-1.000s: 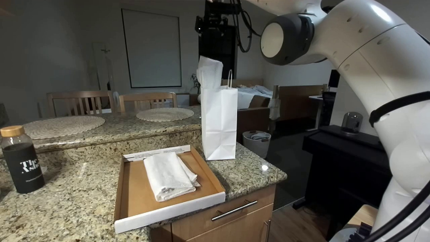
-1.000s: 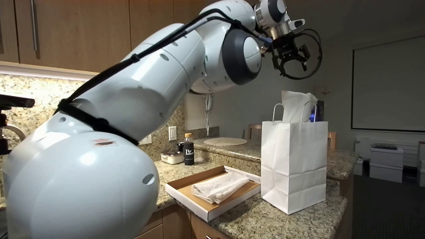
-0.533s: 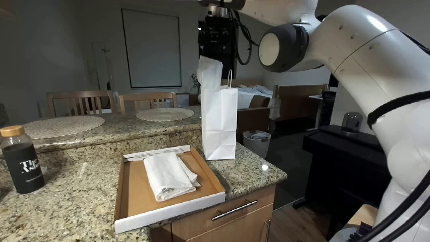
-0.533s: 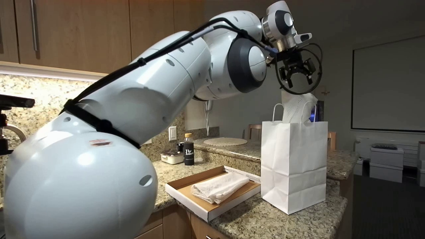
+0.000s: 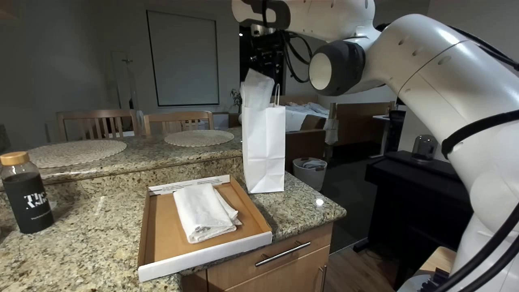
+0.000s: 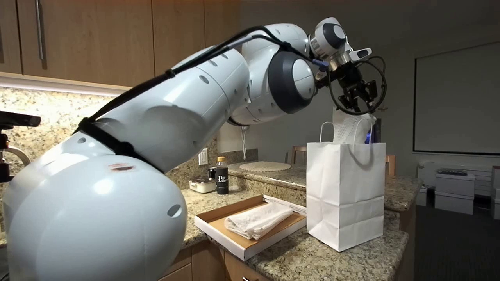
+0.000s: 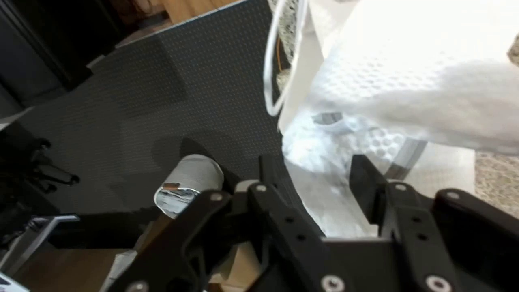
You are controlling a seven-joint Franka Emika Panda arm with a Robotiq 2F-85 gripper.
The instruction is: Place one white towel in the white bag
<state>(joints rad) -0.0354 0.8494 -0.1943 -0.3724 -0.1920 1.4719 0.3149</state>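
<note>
Partly inside a tall white bag (image 6: pixel 345 191), standing upright at right in an exterior view, a white towel (image 6: pixel 345 128) with a dimpled texture rises well past the rim, its top end in the open. Just beside the bag, at lower centre in both exterior views, a shallow cardboard tray (image 5: pixel 160 231) holds a second white towel (image 5: pixel 206 213), folded flat. Right of centre in an exterior view, a pale bin (image 5: pixel 309 176) on the dark floor (image 7: pixel 227 89) contains light cloth (image 5: pixel 313 164). A robot arm (image 6: pixel 203 101) holds its gripper (image 6: pixel 363 108) at upper right in an exterior view, at the top end of the white towel. Seen from the wrist, the fingers (image 7: pixel 365 186) stand partway apart at bottom centre, nothing clamped between them; the bag's towel spreads over the upper right beyond the tips, one fold showing in the gap, though whether either finger touches it cannot be told. Speckled granite forms the counter (image 5: pixel 93 247), with a dark-sleeved bottle (image 5: pixel 28 198) at far left and woven placemats (image 5: pixel 198 138) on the raised ledge (image 5: pixel 146 147) behind. Farther back, in dim light, wooden chairs (image 5: pixel 95 114) stand before a grey wall (image 5: pixel 85 69), and a bed (image 5: pixel 298 117) lies right of centre.
</note>
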